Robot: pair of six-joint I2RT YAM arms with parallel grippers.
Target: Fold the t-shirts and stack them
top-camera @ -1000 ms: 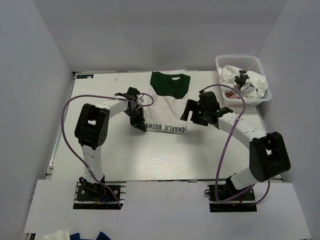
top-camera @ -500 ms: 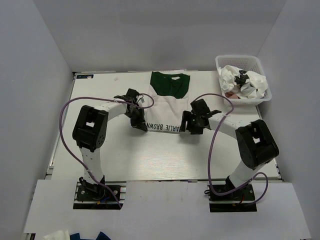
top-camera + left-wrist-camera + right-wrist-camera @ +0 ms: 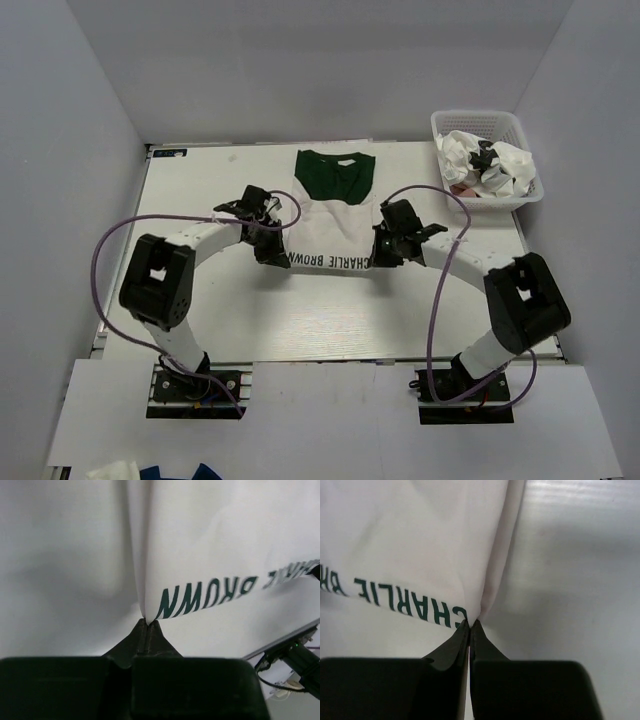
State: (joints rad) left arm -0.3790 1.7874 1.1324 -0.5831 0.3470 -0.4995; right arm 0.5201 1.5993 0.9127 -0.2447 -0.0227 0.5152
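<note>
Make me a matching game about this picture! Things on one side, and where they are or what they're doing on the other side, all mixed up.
Things:
1. lettered white t-shirt
2. dark green part of the t-shirt
3. basket
4. left gripper

Clues:
A. shut on the corner beside BROWN
B. far right, full of crumpled cloth
C. held at both near corners
D. beyond the letters, towards the far edge

Pairs: 1-C, 2-D, 3-B, 4-A
</note>
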